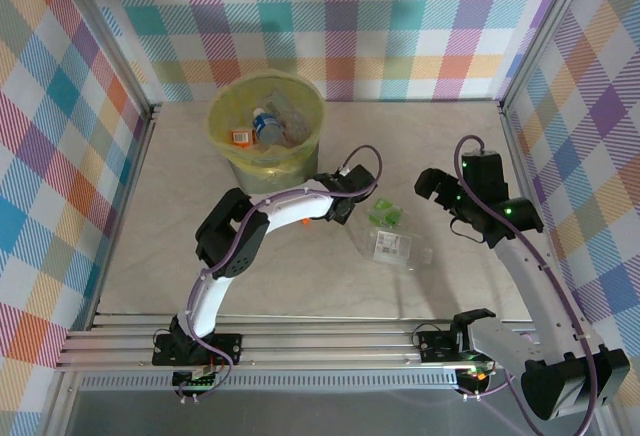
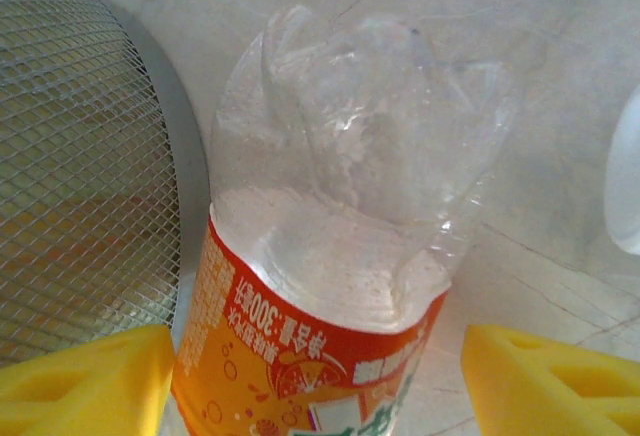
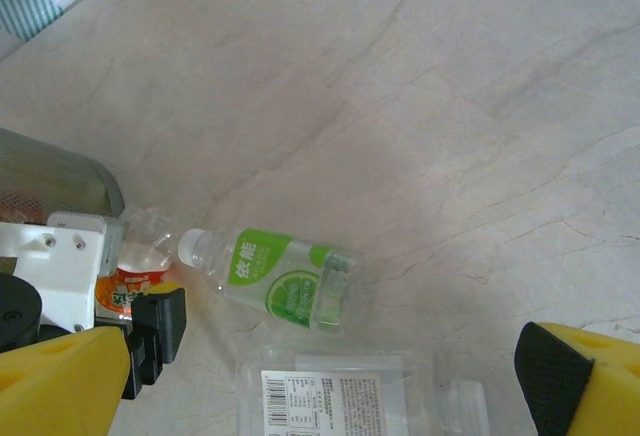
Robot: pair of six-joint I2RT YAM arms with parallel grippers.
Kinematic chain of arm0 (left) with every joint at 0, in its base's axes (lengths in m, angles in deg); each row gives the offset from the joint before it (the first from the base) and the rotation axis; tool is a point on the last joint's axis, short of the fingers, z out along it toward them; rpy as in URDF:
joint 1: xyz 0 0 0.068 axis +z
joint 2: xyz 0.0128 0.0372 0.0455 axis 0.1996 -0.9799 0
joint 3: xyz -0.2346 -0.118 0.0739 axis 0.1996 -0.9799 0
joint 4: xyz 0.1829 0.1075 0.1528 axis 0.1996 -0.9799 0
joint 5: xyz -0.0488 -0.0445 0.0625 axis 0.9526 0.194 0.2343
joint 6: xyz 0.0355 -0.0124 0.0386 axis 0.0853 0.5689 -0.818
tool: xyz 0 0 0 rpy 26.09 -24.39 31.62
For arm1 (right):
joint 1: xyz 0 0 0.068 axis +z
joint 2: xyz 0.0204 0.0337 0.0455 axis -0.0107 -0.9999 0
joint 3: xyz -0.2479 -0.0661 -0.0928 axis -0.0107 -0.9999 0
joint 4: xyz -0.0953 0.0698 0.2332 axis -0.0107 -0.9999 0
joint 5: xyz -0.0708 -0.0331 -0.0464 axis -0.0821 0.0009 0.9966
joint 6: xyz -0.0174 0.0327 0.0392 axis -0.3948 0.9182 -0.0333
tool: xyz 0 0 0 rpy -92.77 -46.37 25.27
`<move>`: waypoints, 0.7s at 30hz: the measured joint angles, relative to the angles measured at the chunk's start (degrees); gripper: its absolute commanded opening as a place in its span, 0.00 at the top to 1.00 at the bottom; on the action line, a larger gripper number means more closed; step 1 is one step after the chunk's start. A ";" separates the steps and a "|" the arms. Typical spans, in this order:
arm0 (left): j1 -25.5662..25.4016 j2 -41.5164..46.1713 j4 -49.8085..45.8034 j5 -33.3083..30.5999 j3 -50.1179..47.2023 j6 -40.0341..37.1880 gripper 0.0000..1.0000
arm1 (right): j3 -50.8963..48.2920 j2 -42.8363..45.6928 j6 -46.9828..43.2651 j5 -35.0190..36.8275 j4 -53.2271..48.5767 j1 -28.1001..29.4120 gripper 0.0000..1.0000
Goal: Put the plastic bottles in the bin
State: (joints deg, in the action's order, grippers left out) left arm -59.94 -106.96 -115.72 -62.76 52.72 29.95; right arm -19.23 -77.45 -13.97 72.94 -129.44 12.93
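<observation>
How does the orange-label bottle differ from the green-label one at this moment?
The orange-label bottle sits between the jaws of the left gripper, beside the bin; the green-label bottle lies on its side, free on the table. Their labels differ: orange versus green. Both are clear plastic.

The surface (image 1: 480, 146) is smooth, pale and stone-like, with faint veins and a dull sheen. The orange-labelled bottle (image 2: 350, 206) is thin clear plastic, crumpled and glossy, its label a shiny printed film. The bin (image 2: 80, 186) has a translucent wall with a fine mesh texture, lined with thin yellow plastic film. The left fingers (image 2: 85, 381) are matt yellow plastic. The green-labelled bottle (image 3: 275, 278) is glossy clear plastic.
</observation>
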 measured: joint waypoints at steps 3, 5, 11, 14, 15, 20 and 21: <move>0.20 -0.98 -0.17 -0.15 0.24 0.02 0.24 | 0.00 0.04 0.00 -0.13 0.04 0.02 0.00; 0.22 -1.95 -0.13 -0.07 0.24 0.11 0.24 | 0.00 0.11 0.00 -0.13 0.07 0.00 0.00; 0.24 -2.21 -0.57 0.22 0.87 0.20 0.37 | -0.35 0.20 0.17 -0.13 0.42 0.00 0.00; 0.24 -2.29 -0.57 0.52 0.94 0.44 0.50 | -0.42 0.33 0.17 -0.13 0.44 0.00 0.00; 0.24 -2.29 -0.63 0.55 0.98 0.70 0.51 | -0.55 0.46 0.17 -0.13 0.46 0.00 0.00; 0.20 -1.92 -1.90 0.44 1.01 1.20 0.55 | -1.16 1.31 0.42 -0.35 0.57 0.00 0.00; 0.13 -1.62 -2.34 0.46 0.85 1.33 0.55 | -1.31 1.46 0.44 -0.44 0.87 0.00 0.00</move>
State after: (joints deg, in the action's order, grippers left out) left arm -59.80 -108.58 -118.06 -62.30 53.57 31.28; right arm -20.54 -75.99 -13.53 72.51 -128.56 12.93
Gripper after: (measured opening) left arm 0.500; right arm 0.996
